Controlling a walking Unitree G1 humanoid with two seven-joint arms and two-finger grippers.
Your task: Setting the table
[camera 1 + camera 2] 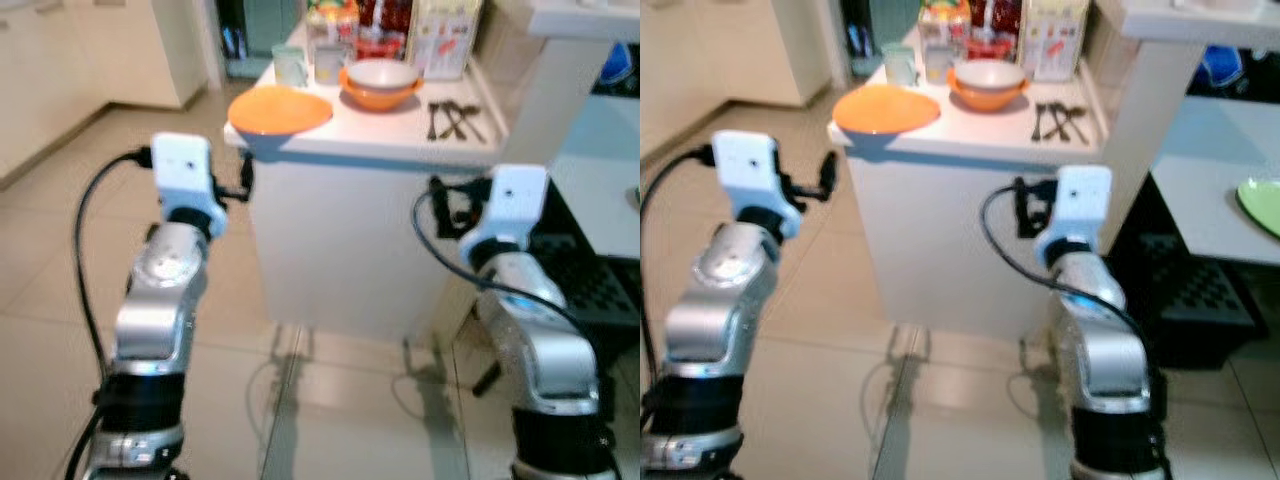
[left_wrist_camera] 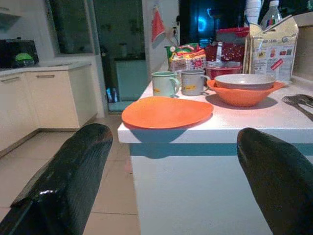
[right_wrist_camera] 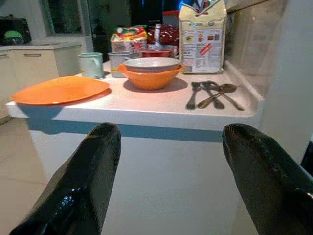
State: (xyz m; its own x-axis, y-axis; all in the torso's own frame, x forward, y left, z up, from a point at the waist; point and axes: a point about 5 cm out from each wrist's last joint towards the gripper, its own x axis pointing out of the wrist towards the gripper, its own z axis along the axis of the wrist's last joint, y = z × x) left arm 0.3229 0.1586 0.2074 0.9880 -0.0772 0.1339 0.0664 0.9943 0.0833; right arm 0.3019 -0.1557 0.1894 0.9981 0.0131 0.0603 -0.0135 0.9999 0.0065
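Note:
An orange plate (image 1: pixel 280 110) lies at the near left corner of a white counter (image 1: pixel 400 142), slightly over its edge. Behind it a white bowl sits inside an orange bowl (image 1: pixel 380 85). Several pieces of dark cutlery (image 1: pixel 452 120) lie to the right, and two mugs (image 1: pixel 291 65) stand at the back left. My left gripper (image 1: pixel 245 182) hovers open above counter height, in front of the plate's corner. My right gripper (image 1: pixel 450 205) is open too, about as high, in front of the counter's right side. Nothing is between either gripper's fingers (image 2: pixel 73 166).
A carton (image 3: pixel 203 29), snack packets and a red container crowd the back of the counter. To the right stand a white table (image 1: pixel 1200 215) with a green plate (image 1: pixel 1262 205) and a black slatted thing (image 1: pixel 1200 290) beneath. Cream cupboards (image 2: pixel 54 98) line the left; tiled floor lies between.

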